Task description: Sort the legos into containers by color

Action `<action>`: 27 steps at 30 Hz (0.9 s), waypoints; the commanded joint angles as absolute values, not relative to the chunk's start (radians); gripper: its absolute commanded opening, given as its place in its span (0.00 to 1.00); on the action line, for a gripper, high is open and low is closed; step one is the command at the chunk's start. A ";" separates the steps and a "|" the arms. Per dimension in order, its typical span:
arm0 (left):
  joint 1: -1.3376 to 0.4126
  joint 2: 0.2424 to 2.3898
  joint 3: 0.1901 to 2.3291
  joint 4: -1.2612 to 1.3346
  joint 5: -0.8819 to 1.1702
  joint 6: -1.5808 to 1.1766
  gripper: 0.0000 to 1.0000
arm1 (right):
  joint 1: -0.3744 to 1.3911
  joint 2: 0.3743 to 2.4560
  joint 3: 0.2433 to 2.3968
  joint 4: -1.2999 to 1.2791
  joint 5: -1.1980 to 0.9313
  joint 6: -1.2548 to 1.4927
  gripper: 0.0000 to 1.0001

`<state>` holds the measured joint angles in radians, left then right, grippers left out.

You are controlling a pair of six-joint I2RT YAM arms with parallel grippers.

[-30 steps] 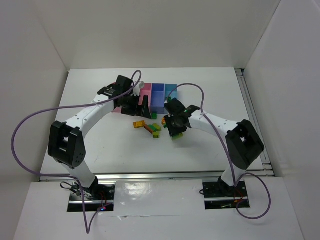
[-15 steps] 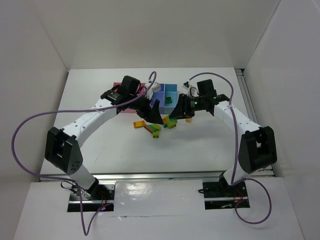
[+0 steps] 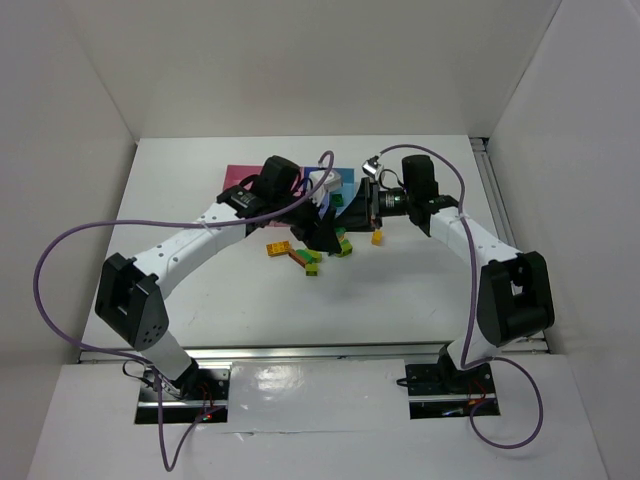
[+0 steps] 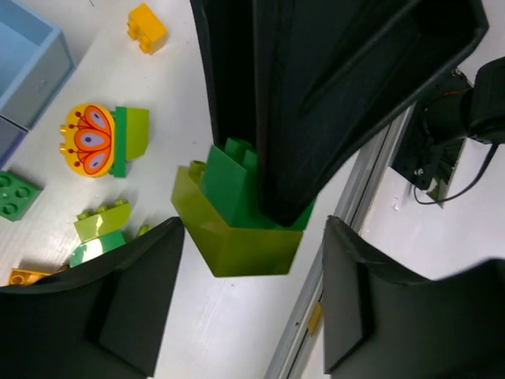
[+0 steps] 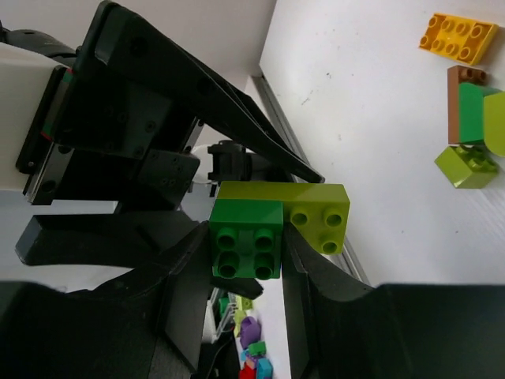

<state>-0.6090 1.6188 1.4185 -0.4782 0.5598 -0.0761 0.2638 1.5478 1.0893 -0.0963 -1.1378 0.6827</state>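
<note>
Our right gripper (image 5: pixel 246 257) pinches the green brick (image 5: pixel 246 237) aloft, just near of the bins (image 3: pixel 238 172). Its attached yellow-green brick (image 4: pixel 233 245) pokes leftward, straight between the spread fingers (image 4: pixel 118 308) of our left gripper (image 4: pixel 252 237).

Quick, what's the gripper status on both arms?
Left gripper: open, straddling the yellow-green brick, not clamped.
Right gripper: shut on the green brick joined to it.

bright, even light, soft shadows on the table (image 3: pixel 200 280); wrist views blur up close.
</note>
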 commanded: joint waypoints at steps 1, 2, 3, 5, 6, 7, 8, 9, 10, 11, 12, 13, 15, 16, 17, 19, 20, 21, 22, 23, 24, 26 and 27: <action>-0.618 1.620 1.456 -0.419 0.520 -0.051 0.71 | 0.264 1.539 1.081 0.006 -1.213 0.742 0.18; -0.618 1.611 1.456 -0.419 0.520 -0.051 0.71 | 0.264 1.539 1.081 -0.003 -1.213 0.742 0.18; -0.618 1.611 1.456 -0.407 0.509 -0.051 0.66 | 0.264 1.539 1.081 -0.003 -1.222 0.742 0.18; -0.618 1.611 1.447 -0.396 0.500 -0.051 0.60 | 0.264 1.539 1.081 -0.003 -1.223 0.742 0.18; -0.618 1.611 1.447 -0.396 0.500 -0.051 0.58 | 0.264 1.539 1.072 -0.003 -1.223 0.742 0.18; -0.618 1.611 1.447 -0.396 0.500 -0.060 0.44 | 0.264 1.548 1.072 -0.003 -1.223 0.742 0.18; -0.618 1.611 1.447 -0.396 0.500 -0.060 0.36 | 0.264 1.548 1.072 -0.003 -1.223 0.742 0.18; -0.618 1.621 1.460 -0.396 0.500 -0.060 0.30 | 0.264 1.548 1.072 -0.003 -1.232 0.742 0.18; -0.618 1.621 1.471 -0.405 0.500 -0.060 0.22 | 0.264 1.548 1.072 -0.003 -1.232 0.742 0.18; -0.618 1.621 1.471 -0.405 0.500 -0.060 0.19 | 0.264 1.557 1.072 -0.003 -1.232 0.742 0.18; -0.618 1.621 1.480 -0.416 0.500 -0.060 0.19 | 0.264 1.557 1.072 -0.003 -1.232 0.742 0.18; -0.618 1.621 1.480 -0.416 0.500 -0.060 0.16 | 0.264 1.557 1.072 -0.015 -1.232 0.742 0.18; -0.618 1.621 1.480 -0.429 0.491 -0.060 0.08 | 0.255 1.557 1.072 -0.027 -1.221 0.742 0.18; -0.618 1.621 1.480 -0.430 0.477 -0.060 0.05 | 0.255 1.557 1.072 -0.037 -1.210 0.733 0.18; -0.618 1.621 1.480 -0.443 0.468 -0.048 0.00 | 0.246 1.557 1.072 -0.049 -1.210 0.733 0.18; -0.618 1.621 1.480 -0.457 0.454 -0.037 0.00 | 0.232 1.557 1.072 -0.049 -1.200 0.733 0.18; -0.618 1.621 1.471 -0.457 0.445 -0.037 0.00 | 0.219 1.557 1.072 -0.049 -1.200 0.733 0.18; -0.618 1.621 1.471 -0.457 0.445 -0.037 0.00 | 0.219 1.557 1.072 -0.063 -1.200 0.720 0.18; -0.618 1.621 1.471 -0.457 0.445 -0.037 0.00 | 0.209 1.557 1.072 -0.063 -1.200 0.719 0.18; -0.618 1.621 1.462 -0.457 0.445 -0.037 0.00 | 0.209 1.557 1.072 -0.072 -1.200 0.707 0.16; -0.618 1.621 1.462 -0.457 0.445 -0.037 0.00 | 0.209 1.557 1.072 -0.083 -1.200 0.707 0.16; -0.609 1.632 1.462 -0.448 0.445 -0.060 0.00 | 0.209 1.569 1.072 -0.074 -1.200 0.707 0.16; -0.609 1.632 1.471 -0.433 0.445 -0.060 0.00 | 0.209 1.578 1.072 -0.061 -1.200 0.707 0.16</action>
